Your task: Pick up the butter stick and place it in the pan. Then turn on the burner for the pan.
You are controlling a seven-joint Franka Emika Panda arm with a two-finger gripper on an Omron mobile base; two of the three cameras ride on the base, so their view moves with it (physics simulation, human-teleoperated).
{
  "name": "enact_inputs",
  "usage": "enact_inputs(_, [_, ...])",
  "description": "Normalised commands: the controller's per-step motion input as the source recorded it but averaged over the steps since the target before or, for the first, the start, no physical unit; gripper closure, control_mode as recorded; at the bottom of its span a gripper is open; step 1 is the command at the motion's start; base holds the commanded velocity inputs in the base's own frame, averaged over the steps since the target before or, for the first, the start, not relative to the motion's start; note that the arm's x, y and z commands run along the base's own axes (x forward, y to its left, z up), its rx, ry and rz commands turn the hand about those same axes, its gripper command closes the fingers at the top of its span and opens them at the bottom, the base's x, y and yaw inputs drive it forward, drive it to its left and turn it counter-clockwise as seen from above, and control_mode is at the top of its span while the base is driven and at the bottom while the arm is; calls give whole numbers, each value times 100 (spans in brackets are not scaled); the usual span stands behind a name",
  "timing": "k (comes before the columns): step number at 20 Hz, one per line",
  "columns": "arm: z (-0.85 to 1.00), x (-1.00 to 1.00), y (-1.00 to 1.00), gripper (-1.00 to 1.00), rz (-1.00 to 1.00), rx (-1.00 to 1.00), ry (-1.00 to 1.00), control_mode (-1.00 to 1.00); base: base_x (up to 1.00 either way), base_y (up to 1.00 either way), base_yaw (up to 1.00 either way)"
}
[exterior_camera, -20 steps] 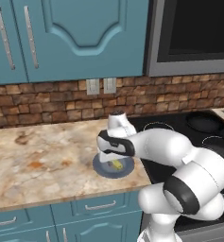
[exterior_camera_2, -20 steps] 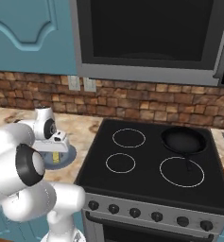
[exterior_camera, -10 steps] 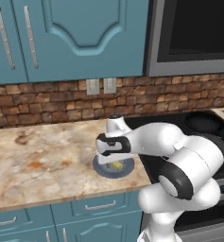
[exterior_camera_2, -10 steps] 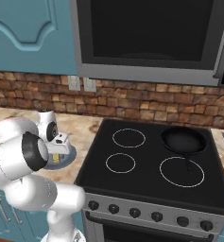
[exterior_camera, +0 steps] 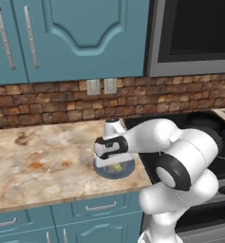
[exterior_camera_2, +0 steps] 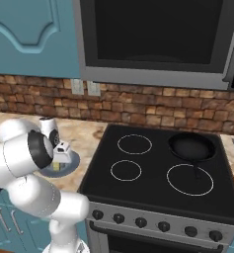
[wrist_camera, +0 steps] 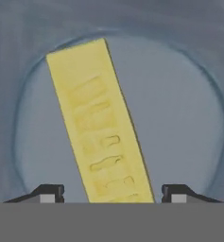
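Two fingertips flank the butter stick, not touching it.

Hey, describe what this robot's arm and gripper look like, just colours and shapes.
The arm is made of glossy white, rounded, bulbous segments with dark grey to black bands at the joints. A black ring sits on the wrist, just above the white hand. The gripper ends in two small dark fingertips with lighter grey pads. No loose cables or markings show.
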Motion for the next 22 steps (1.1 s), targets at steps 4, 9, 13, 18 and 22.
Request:
enact_inputs(4, [-1, -7, 1, 100, 0, 0, -4, -100, 0, 0, 0])
enact_inputs(9, [0, -21, -16, 100, -2, 0, -16, -100, 0, 0, 0])
enact_inputs(13, [13, -37, -38, 100, -5, -2, -23, -100, 0, 0, 0])
enact_inputs(18, [47, -38, -54, 100, -10, -6, -27, -100, 0, 0, 0])
enact_inputs(22, [71, -10, -56, 100, -12, -6, -20, -100, 0, 0, 0])
